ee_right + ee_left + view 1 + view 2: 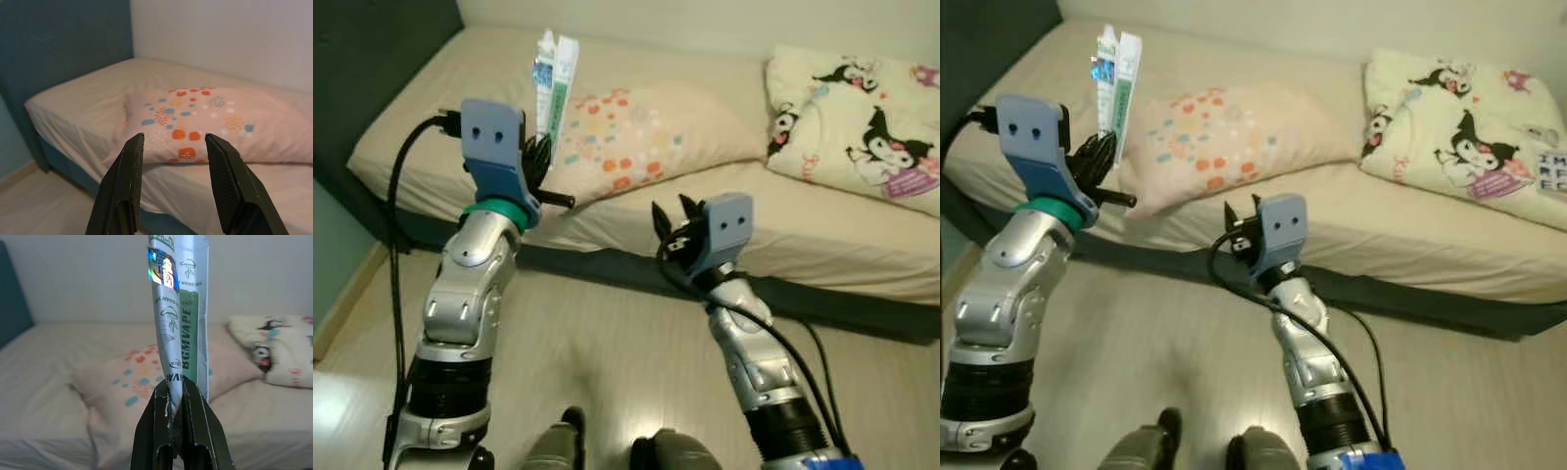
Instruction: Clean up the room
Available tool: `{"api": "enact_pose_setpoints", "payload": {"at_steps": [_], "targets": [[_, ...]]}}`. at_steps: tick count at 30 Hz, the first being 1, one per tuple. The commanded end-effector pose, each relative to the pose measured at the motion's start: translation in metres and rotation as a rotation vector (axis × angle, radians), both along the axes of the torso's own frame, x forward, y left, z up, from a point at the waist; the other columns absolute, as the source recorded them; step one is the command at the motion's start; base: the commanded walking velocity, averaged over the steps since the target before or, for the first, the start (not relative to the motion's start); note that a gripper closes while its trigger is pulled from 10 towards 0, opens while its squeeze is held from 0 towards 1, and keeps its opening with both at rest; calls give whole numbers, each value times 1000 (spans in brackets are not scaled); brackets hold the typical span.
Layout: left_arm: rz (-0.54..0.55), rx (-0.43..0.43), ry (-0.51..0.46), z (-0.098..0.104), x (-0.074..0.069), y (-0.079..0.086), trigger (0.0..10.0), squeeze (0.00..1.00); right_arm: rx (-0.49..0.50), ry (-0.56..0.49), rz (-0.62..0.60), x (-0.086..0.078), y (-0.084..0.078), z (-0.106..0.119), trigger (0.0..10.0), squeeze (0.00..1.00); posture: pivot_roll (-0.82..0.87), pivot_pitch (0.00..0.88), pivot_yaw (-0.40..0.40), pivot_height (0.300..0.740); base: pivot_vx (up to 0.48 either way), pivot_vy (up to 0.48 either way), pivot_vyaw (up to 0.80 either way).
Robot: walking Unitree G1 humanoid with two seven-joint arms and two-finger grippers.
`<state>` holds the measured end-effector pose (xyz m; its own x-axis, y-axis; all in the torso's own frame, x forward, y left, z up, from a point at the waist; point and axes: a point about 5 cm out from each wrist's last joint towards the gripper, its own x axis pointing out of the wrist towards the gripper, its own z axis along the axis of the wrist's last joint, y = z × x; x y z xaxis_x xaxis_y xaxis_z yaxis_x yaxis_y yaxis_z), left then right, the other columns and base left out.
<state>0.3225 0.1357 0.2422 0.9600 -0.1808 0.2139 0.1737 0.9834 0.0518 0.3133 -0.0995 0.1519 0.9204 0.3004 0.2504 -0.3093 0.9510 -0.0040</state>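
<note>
Left gripper [176,396] raised in front of the bed [431,108], above its near edge toward the head end. Fingers [151,431] clamped on the lower end of a flat silver-and-green packet [178,318]. Packet held upright, tilted slightly, printed text and a holographic sticker visible near its top. Seen from the head camera, packet [553,83] stands in the air over the mattress, just beside the left end of the spotted pillow [646,137]; contact with bedding not visible, appears clear of it.

Right gripper [173,181] held lower, over the floor [597,333] just off the bed's near edge, about mid-length. Fingers [122,191] spread apart, nothing between them. Pointed toward the spotted pillow and the head-end corner of the mattress.

Spotted pillow: pale pink with orange, red and blue dots, lying near the mattress's front edge, one end overhanging slightly. Second pillow [862,117], cream with cartoon-character print, at the foot-side end of the bed, touching or nearly touching the spotted one.

Dark teal headboard [63,49] at the head end. Dark bed base [862,313] along the near side. Pale wood floor. Robot's feet [607,446] at lower frame edge.
</note>
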Motion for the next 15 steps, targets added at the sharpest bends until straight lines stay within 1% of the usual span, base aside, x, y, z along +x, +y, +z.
{"api": "enact_pose_setpoints", "payload": {"at_steps": [1,15], "targets": [[10,-1,15,-3,0,3,10000,0,16,25,13,-2,3,-6,10000,0,-18,81,-11,740,0,0,775],[17,9,26,-5,0,3,10000,0,26,26,32,-3,5,-6,10000,0,-19,82,-8,740,0,0,775]]}}
